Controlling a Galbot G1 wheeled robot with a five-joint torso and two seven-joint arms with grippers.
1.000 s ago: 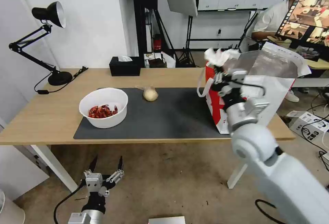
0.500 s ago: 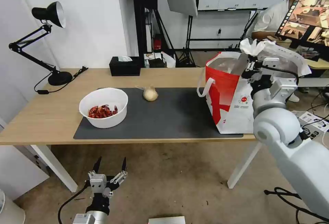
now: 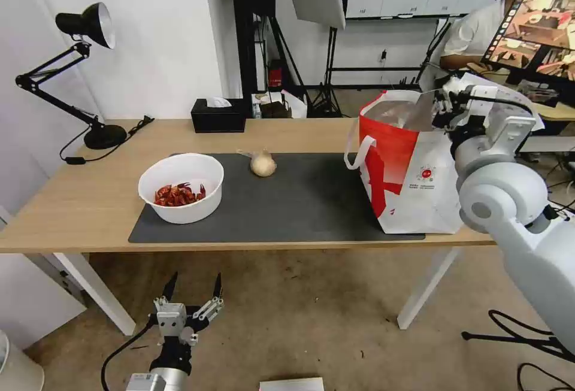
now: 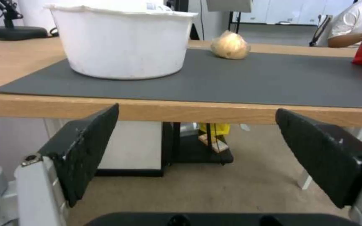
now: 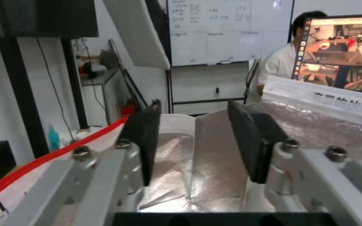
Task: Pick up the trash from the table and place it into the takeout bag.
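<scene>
A: Head view first. Our right end effector (image 3: pixel 453 93) hangs over the open mouth of the bag (image 3: pixel 413 181), which stands at the right end of the counter (image 3: pixel 78 199), partly on the mat (image 3: pixel 305 199).

B: Right wrist view: right end effector (image 5: pixel 193 141) has its pads parted, nothing between them, foil lining below. So we judge the step in hand as a drop into the bag. We can't pick out a tissue inside from here.

A: To do it well we'd lift straight up and clear of the rim and the loop handle (image 3: pixel 357 150) before swinging back. The bag is soft and light, so a snag could tip it.

B: Left end effector (image 3: pixel 190 298) is parked low in front of the counter edge, fingers wide apart, holding nothing. In the left wrist view its pads (image 4: pixel 86 147) sit below the counter edge.

A: Trash left on the mat: bowl (image 3: pixel 181 187) near the left end, upright, red shells (image 3: pixel 177 194) in the bottom. Small knotted bag (image 3: pixel 263 163) at the mat's far edge, well apart from the bowl.

B: Knotted bag is cream, lumpy, looks soft, so we'd pinch it at the knot. Bowl is wide with a thin rim, so we'd keep it level to avoid spilling shells.

A: Tissue box (image 3: pixel 218 115) sits at the back; not trash.
</scene>
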